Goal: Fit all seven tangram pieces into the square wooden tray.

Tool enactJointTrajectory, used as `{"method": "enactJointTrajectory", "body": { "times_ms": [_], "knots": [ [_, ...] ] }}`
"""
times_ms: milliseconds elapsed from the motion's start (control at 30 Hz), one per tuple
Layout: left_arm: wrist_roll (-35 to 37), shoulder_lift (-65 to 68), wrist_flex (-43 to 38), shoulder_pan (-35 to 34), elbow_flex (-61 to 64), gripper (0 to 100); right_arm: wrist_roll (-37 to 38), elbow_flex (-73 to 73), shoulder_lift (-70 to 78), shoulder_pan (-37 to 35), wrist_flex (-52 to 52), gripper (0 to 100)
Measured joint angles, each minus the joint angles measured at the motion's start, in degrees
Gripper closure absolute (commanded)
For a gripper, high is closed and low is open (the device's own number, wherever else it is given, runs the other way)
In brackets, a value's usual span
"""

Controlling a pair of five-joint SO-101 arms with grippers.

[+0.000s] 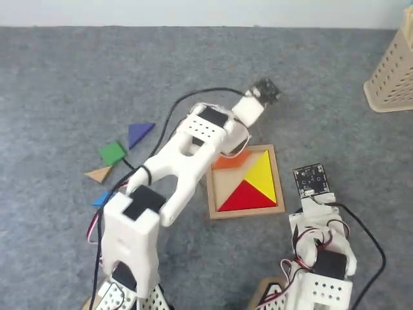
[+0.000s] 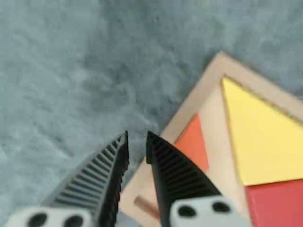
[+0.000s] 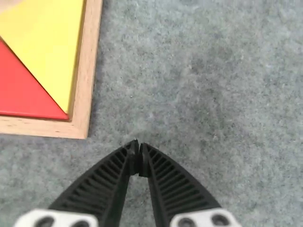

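The square wooden tray lies mid-table and holds an orange piece, a yellow triangle and a red triangle. My left arm stretches over the tray's far left corner. My left gripper hangs just above the tray rim beside the orange piece, open a narrow gap with nothing in it. My right gripper is shut and empty over the carpet by the tray's near right corner. Left of the tray lie a blue triangle, a green square, a tan triangle and a half-hidden blue piece.
Grey carpet covers the table. A beige perforated container stands at the far right edge. My right arm sits near the front right, close to the tray. Cables run along both arms.
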Motion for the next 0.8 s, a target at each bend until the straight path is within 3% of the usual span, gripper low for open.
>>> {"method": "enactJointTrajectory", "body": {
  "times_ms": [367, 800],
  "knots": [
    [0.0, -1.6, 1.2, -0.4, 0.4, 94, 0.0, 0.0, 0.0, 0.0, 0.0, 99.0],
    [0.0, -6.2, -0.9, 2.2, 11.6, 94, 0.0, 0.0, 0.0, 0.0, 0.0, 99.0]
  ]
}}
